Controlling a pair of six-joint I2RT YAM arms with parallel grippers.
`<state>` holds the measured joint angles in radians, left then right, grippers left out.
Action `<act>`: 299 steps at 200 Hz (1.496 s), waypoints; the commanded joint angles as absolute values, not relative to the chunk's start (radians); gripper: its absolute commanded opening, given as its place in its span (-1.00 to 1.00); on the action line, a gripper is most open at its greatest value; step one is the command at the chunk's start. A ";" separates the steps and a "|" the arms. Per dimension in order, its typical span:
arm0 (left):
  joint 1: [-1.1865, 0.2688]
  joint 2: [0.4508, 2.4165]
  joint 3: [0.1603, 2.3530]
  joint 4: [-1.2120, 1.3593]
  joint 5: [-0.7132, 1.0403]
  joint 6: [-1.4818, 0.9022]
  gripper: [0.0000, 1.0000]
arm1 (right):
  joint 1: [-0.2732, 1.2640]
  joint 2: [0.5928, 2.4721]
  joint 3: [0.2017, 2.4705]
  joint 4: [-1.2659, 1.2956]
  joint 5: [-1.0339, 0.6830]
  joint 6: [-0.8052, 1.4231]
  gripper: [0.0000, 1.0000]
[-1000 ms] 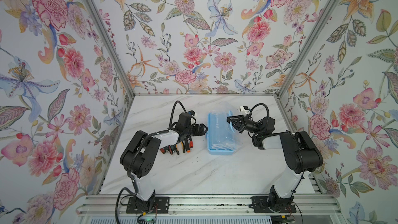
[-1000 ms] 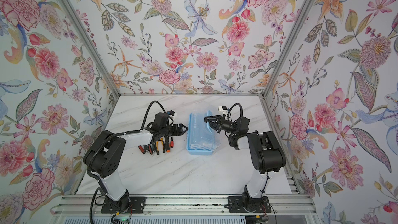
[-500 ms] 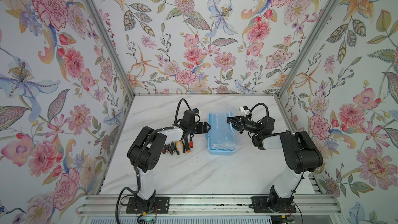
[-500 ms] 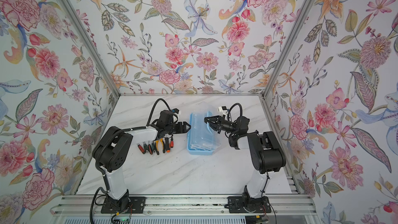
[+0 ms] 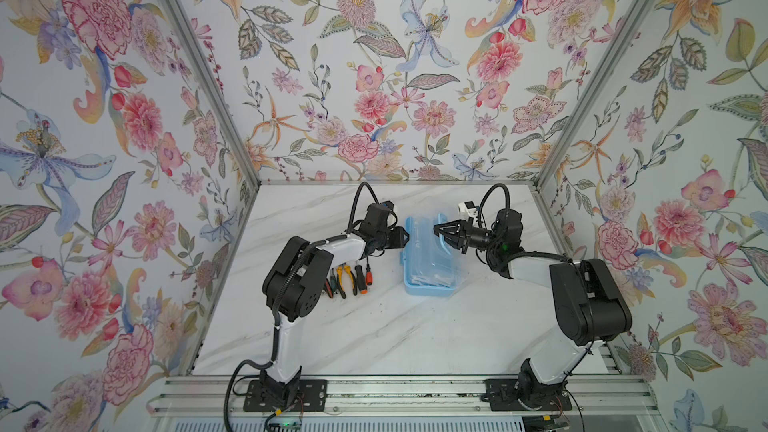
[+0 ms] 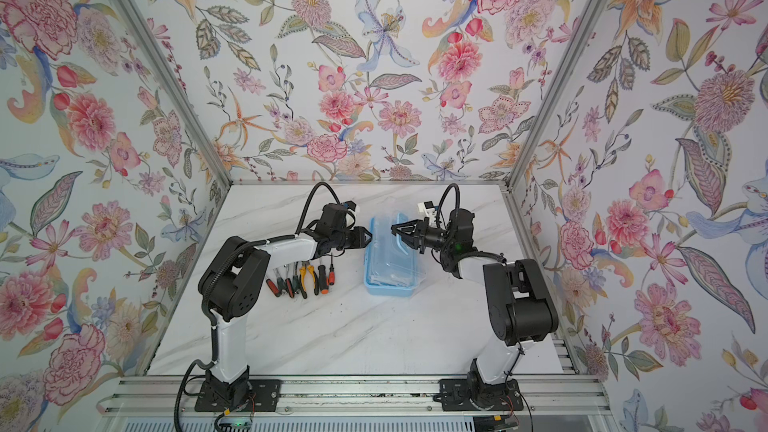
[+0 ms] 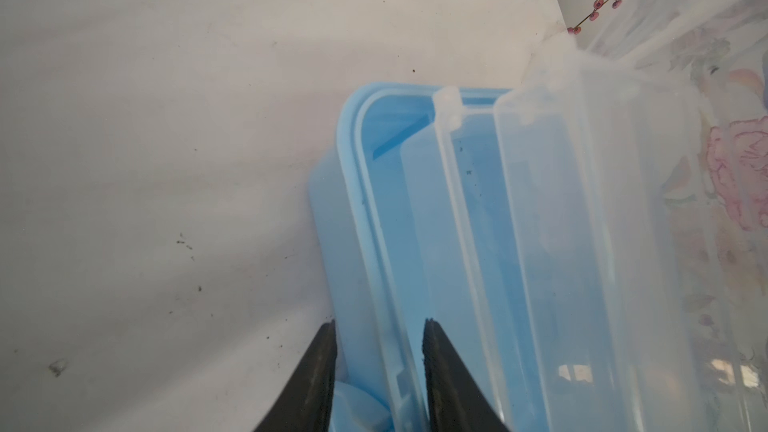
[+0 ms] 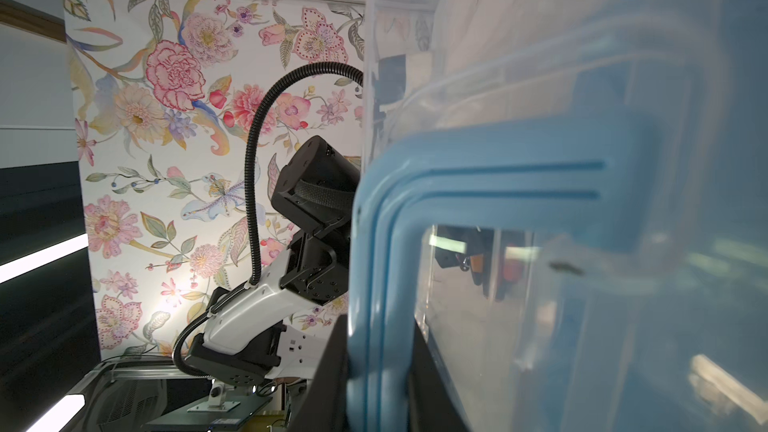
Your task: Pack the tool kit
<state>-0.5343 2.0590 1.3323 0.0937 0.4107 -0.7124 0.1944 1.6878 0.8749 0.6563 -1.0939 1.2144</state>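
In both top views the blue tool box [image 5: 430,290] [image 6: 388,289] stands in the middle of the marble worktop [image 5: 374,334], and its clear lid [image 5: 428,234] is raised. The hand tools lie in a row just beside it, on the left arm's side. I see pliers [image 5: 343,278] and some screwdrivers [image 5: 360,280], and none of them is in the box yet. The left tool [image 5: 404,238] is at the box's edge and the right tool [image 5: 436,229] is at the lid.

In the left wrist view the left tool [image 7: 377,326] has its jaws narrowed on both sides of the box's rim [image 7: 353,151], one outside the wall and one inside. They do not pinch it yet.

In the right wrist view the right tool [image 8: 378,367] is closed on the lid's blue handle [image 8: 498,160] and holds the lid up.

I think the box is thin plastic. It is light and a little flexible, and it will probably slide on this smooth worktop. So the wall and the handle are good places to hold it, with gentle force. The clear lid looks bendy, and a strong pull could strain its hinge. The pliers and screwdrivers should be stiff and heavier. Their grips look less slippery than the metal, so I would take them there.
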 commanded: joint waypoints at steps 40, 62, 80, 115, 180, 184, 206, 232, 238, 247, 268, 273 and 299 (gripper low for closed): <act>-0.511 2.109 1.352 0.022 0.353 -0.710 -0.71 | 0.192 1.554 1.032 0.036 -0.987 0.742 -1.00; -0.508 2.117 1.354 0.024 0.361 -0.719 -0.94 | 0.180 1.547 0.993 0.146 -1.021 0.818 -1.00; -0.506 2.111 1.351 0.007 0.341 -0.718 -1.00 | 0.168 1.530 0.996 0.108 -0.997 0.799 -1.00; -0.501 2.081 1.307 0.023 0.323 -0.737 -1.00 | 0.150 1.497 1.029 -0.036 -0.933 0.712 -1.00; -0.489 2.053 1.248 0.061 0.304 -0.775 -1.00 | 0.115 1.426 1.078 -0.336 -0.716 0.567 -1.00; -0.489 2.051 1.245 0.062 0.302 -0.777 -1.00 | 0.112 1.420 1.086 -0.362 -0.693 0.554 -1.00; -0.486 2.038 1.228 0.079 0.293 -0.788 -1.00 | 0.105 1.395 1.129 -0.502 -0.542 0.490 -1.00; -0.486 2.029 1.208 0.115 0.299 -0.814 -1.00 | 0.104 1.389 1.169 -0.615 -0.406 0.440 -1.00; -0.486 2.030 1.205 0.122 0.301 -0.820 -1.00 | 0.104 1.390 1.178 -0.630 -0.388 0.434 -0.98; -0.486 2.032 1.205 0.131 0.307 -0.826 -1.00 | 0.106 1.391 1.191 -0.651 -0.362 0.424 -0.85; -0.486 2.034 1.197 0.157 0.316 -0.846 -1.00 | 0.100 1.391 1.214 -0.676 -0.296 0.410 -0.59; -0.486 2.033 1.196 0.165 0.317 -0.850 -1.00 | 0.096 1.390 1.214 -0.674 -0.288 0.409 -0.54; -0.487 2.035 1.176 0.222 0.337 -0.884 -1.00 | 0.080 1.440 1.264 -0.637 -0.272 0.402 -0.51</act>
<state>-0.5053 2.0174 1.2247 0.2398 0.3832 -0.8646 0.0956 1.4033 1.1934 -0.6178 -0.3481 0.4477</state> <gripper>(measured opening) 0.143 0.244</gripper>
